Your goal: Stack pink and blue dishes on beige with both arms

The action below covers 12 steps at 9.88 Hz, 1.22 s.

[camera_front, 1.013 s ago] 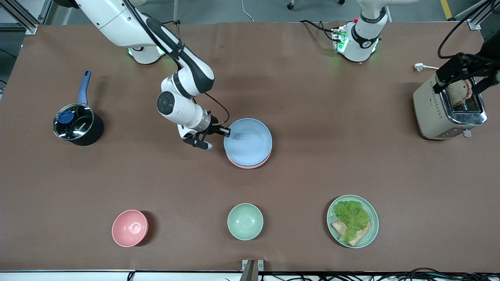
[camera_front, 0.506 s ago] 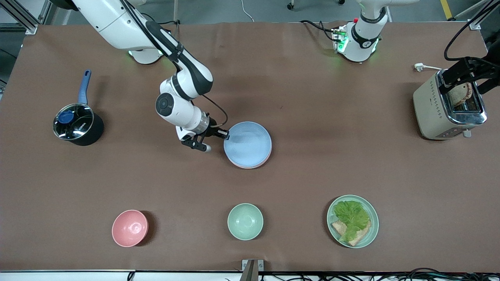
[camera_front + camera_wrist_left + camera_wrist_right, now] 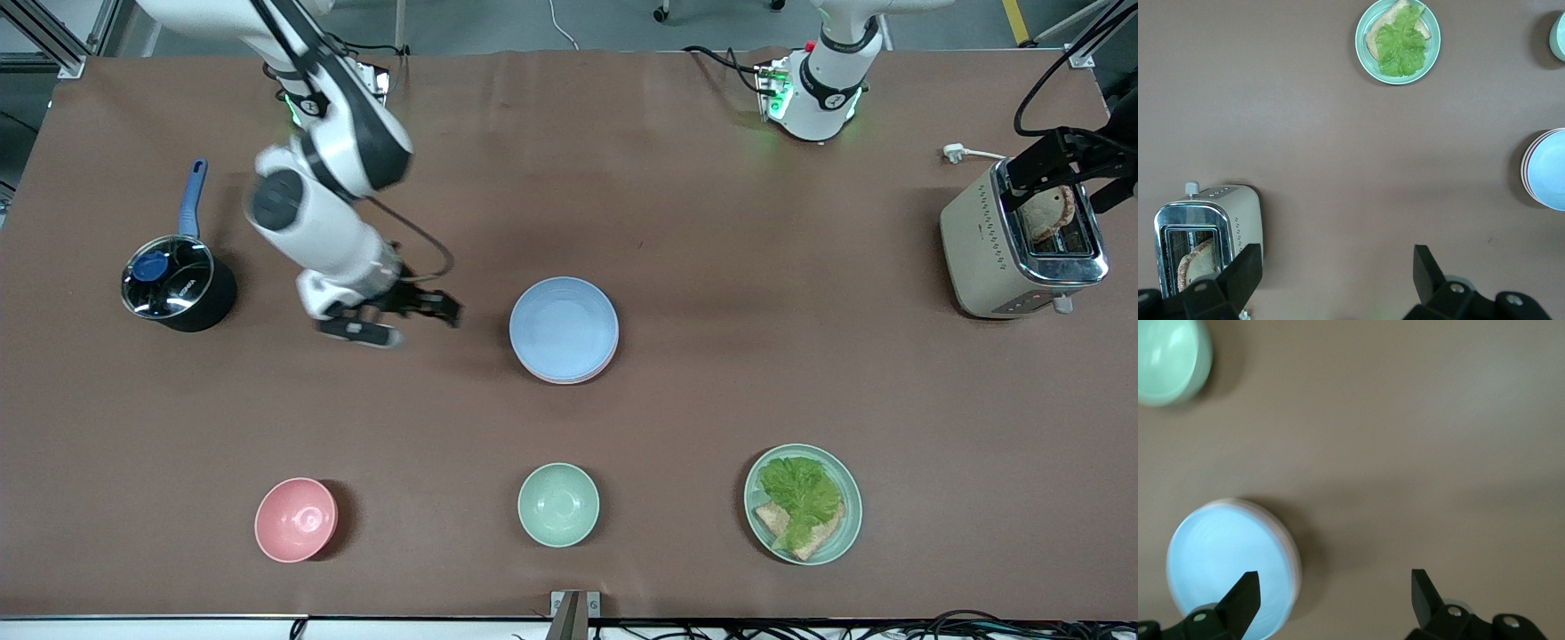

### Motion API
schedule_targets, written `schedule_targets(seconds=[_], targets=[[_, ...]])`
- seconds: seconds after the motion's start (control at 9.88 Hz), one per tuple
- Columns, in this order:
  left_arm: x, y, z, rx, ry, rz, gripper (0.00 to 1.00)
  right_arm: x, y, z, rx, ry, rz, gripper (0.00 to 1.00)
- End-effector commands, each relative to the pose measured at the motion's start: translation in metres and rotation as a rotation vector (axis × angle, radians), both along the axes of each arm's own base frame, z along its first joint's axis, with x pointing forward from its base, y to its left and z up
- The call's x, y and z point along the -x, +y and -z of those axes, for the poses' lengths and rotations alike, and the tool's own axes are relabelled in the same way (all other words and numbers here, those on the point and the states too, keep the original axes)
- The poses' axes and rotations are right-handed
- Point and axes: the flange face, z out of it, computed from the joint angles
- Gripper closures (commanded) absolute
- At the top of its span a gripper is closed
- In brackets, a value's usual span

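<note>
Bare brown table (image 3: pixel 729 267) surrounds the stacked pale blue round plate (image 3: pixel 564 327) on all sides. The right gripper (image 3: pixel 391 320), fingers spread, hangs over bare table between that stack and a black saucepan (image 3: pixel 178 289). A cream toaster (image 3: pixel 1018 249) stands at the left arm's end.

Beige plate hidden under blue plate (image 3: pixel 564 324), pink plate (image 3: pixel 576 378) visible only as thin rim beneath it, right gripper (image 3: pixel 391 320) motion-blurred, left gripper (image 3: pixel 1335 283) cropped by left wrist view edge, bread slice (image 3: pixel 1047 213) partly sunk in toaster (image 3: pixel 996 258) slot.
</note>
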Motion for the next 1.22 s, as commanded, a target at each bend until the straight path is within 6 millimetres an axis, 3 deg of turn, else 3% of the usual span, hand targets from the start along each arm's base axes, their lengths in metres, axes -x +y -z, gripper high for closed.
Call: schedule_targets(seconds=[0.0,0.2,0.41,0.51,0.61,1.11], targets=[[0.002,0.0,0.013,-0.024,0.036,0.002,0.0,-0.005,-0.09,-0.095,0.121,-0.061,0.005,0.0],[0.001,-0.002,0.014,-0.017,0.038,0.0,0.0,-0.007,-0.186,-0.163,0.151,-0.054,0.002,0.0],[0.002,-0.002,0.013,-0.015,0.037,-0.001,0.0,0.001,-0.234,-0.235,0.147,-0.013,-0.016,0.0],[0.001,-0.002,0.014,-0.015,0.038,-0.001,0.0,0.01,-0.255,-0.259,0.157,-0.006,-0.088,0.0],[0.002,-0.002,0.013,-0.013,0.037,-0.001,0.0,0.011,-0.268,-0.27,0.157,-0.028,-0.093,0.0],[0.001,-0.001,0.014,-0.015,0.04,-0.003,0.0,0.014,-0.266,-0.273,0.156,0.022,-0.105,0.0]])
